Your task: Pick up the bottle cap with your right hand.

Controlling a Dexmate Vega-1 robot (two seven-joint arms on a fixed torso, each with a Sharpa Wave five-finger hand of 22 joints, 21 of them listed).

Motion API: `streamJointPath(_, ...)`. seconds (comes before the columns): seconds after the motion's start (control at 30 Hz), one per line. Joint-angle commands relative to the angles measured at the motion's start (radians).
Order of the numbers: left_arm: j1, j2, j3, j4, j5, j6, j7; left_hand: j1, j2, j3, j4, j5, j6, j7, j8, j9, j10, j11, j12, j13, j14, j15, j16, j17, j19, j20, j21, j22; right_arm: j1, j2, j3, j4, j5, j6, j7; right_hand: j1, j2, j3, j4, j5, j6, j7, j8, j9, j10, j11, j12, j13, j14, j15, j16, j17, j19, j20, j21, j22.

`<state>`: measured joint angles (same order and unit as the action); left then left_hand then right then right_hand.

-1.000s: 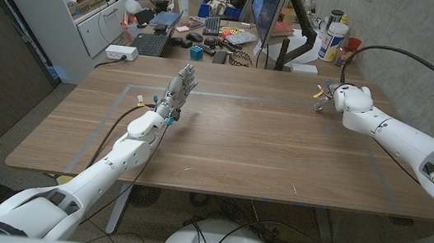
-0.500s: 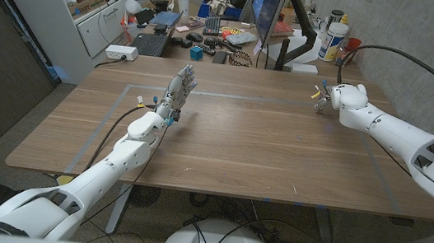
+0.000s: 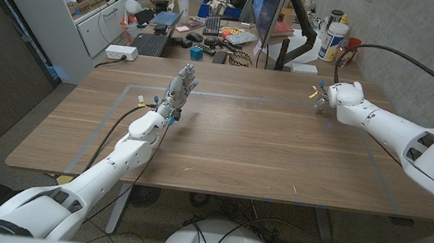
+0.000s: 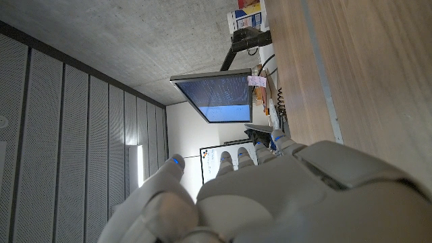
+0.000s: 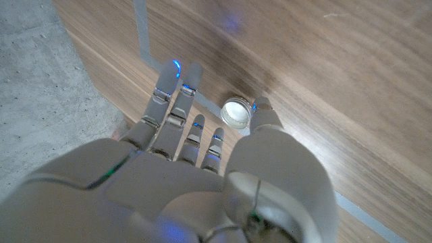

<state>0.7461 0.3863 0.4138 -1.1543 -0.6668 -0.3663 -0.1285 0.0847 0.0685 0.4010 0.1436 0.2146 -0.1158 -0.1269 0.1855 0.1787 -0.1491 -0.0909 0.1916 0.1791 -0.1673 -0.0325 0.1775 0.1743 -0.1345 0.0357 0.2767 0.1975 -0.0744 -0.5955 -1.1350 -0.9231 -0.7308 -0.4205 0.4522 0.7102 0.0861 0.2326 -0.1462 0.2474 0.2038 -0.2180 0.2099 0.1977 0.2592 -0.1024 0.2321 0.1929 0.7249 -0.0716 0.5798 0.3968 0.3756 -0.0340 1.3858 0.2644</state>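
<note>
While the left arm keeps its pose, the right arm is the one that differs from a second ago.

Right hand: the right hand (image 3: 323,98) hovers at the table's far right corner, and over the last second it has drifted a little toward the left and the table's far edge, the forearm swinging in with it. In the right wrist view the right hand (image 5: 196,162) has its fingers (image 5: 177,94) spread apart and reaching out, nothing between them.

Bottle cap: the bottle cap (image 5: 235,113) is a small white ring lying open side up on the wood, in the gap between the thumb and the other fingers. The thumb tip looks just beside its rim; whether it touches cannot be told. The cap is not lifted. In the head view it is too small and hidden by the hand to make out.

Left hand: the left hand (image 3: 180,85) stands on its edge near the table's left middle, fingers straight and close together, holding nothing, unchanged across the three moments. The left wrist view looks over the palm side of the left hand (image 4: 270,196).

Table: the wooden table (image 3: 239,141) carries a pale tape rectangle (image 3: 118,114), and a tape line (image 5: 143,27) runs past the right fingertips.

Behind: a cluttered desk (image 3: 211,34) with a monitor (image 3: 266,7) sits beyond the far edge.
</note>
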Motion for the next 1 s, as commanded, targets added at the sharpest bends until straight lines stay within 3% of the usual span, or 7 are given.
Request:
streamJointPath(0.03,-0.013,-0.010,-0.001,0.032,-0.005,-0.007,-0.009,-0.006,0.001,-0.003,0.002,0.006,0.009,-0.005,0.006,0.004,0.002,0.000,0.006,0.002,-0.030,-0.009,0.006,0.005,-0.007,0.001,-0.001,0.005,0.053,0.061,-0.043,0.126,0.026,0.039,-0.003,0.015,0.011,0.011,-0.003,0.006,0.005,-0.004,0.002,0.005,0.024,-0.006,0.006,0.006,0.004,-0.121,-0.006,0.002,-0.004,-0.006,0.011,-0.006)
streamJointPath(0.3,-0.026,-0.017,-0.004,0.058,-0.009,-0.018,-0.023,-0.009,0.000,-0.005,0.003,0.006,0.010,-0.003,0.006,0.004,0.003,0.001,0.006,0.002,-0.029,-0.009,0.006,0.005,-0.008,0.002,-0.002,0.005,0.084,0.100,-0.071,0.213,0.050,0.067,-0.021,0.053,-0.001,0.018,-0.021,0.009,0.034,-0.004,0.011,0.007,0.064,0.000,0.017,0.006,0.022,-0.131,-0.006,0.001,0.008,-0.023,0.022,-0.018)
streamJointPath(0.57,-0.034,-0.020,-0.005,0.073,-0.011,-0.023,-0.035,-0.012,0.000,-0.007,0.005,0.007,0.011,-0.004,0.006,0.004,0.003,0.000,0.006,0.001,-0.029,-0.010,0.006,0.006,-0.009,0.000,-0.003,0.005,0.065,0.060,-0.055,0.162,0.090,0.076,-0.068,0.207,-0.009,0.035,-0.023,0.013,0.174,-0.003,0.061,0.030,0.222,-0.013,0.067,0.029,0.126,-0.152,0.062,0.061,0.090,-0.162,0.084,-0.044)
streamJointPath(0.67,-0.037,-0.020,-0.004,0.079,-0.011,-0.023,-0.041,-0.014,0.000,-0.008,0.005,0.008,0.011,-0.005,0.006,0.004,0.003,0.001,0.006,0.002,-0.030,-0.009,0.006,0.006,-0.012,0.001,-0.004,0.005,0.029,0.005,-0.032,0.067,0.094,0.080,-0.122,0.267,-0.004,0.031,-0.015,0.008,0.252,-0.002,0.095,0.049,0.343,-0.015,0.111,0.057,0.187,-0.155,0.114,0.107,0.116,-0.172,0.118,-0.047)
streamJointPath(0.7,-0.038,-0.019,-0.004,0.080,-0.012,-0.022,-0.043,-0.014,0.000,-0.009,0.006,0.008,0.012,-0.004,0.006,0.004,0.002,0.001,0.006,0.002,-0.030,-0.009,0.006,0.006,-0.013,0.000,-0.004,0.005,0.023,-0.003,-0.027,0.052,0.093,0.080,-0.132,0.301,-0.004,0.023,-0.013,0.004,0.301,0.000,0.123,0.064,0.395,-0.009,0.138,0.081,0.224,-0.156,0.146,0.138,0.123,-0.173,0.140,-0.044)
streamJointPath(0.8,-0.040,-0.020,-0.006,0.084,-0.015,-0.023,-0.047,-0.016,0.000,-0.010,0.007,0.008,0.012,-0.004,0.006,0.004,0.004,0.002,0.006,0.001,-0.031,-0.011,0.006,0.006,-0.013,-0.001,-0.005,0.005,0.008,-0.022,-0.017,0.012,0.084,0.075,-0.147,0.330,-0.013,0.005,-0.007,-0.003,0.330,0.002,0.146,0.082,0.468,-0.003,0.195,0.120,0.262,-0.154,0.168,0.179,0.134,-0.171,0.165,-0.038)
streamJointPath(1.0,-0.039,-0.016,-0.016,0.083,-0.020,-0.033,-0.049,-0.019,0.000,-0.011,0.008,0.009,0.011,-0.004,0.005,0.004,0.001,0.001,0.005,0.002,-0.033,-0.013,0.005,0.006,-0.015,-0.002,-0.006,0.006,-0.002,-0.027,-0.013,-0.012,0.064,0.067,-0.135,0.289,-0.068,-0.071,0.019,-0.011,0.371,0.003,0.186,0.113,0.522,-0.020,0.282,0.196,0.301,-0.143,0.222,0.267,0.197,-0.170,0.177,-0.035)
